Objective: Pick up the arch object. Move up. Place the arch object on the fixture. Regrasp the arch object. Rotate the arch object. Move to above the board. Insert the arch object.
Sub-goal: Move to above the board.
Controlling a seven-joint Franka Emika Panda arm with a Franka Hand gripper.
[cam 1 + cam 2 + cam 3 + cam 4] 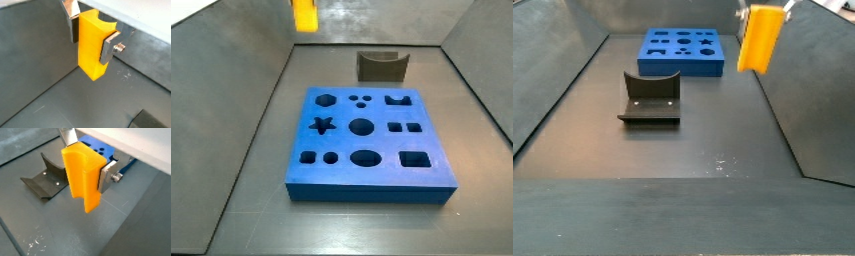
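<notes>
My gripper is shut on the arch object, a yellow-orange block that hangs upright between the silver fingers in both wrist views, with its notch seen on one long side. In both side views the arch object is held high in the air, well above the floor. The fixture, a dark holder with a U-shaped dip, stands on the floor below and to one side. The blue board with its shaped cutouts lies flat beyond the fixture.
Grey walls enclose the dark floor on the sides and back. A dark edge shows at a corner of a wrist view.
</notes>
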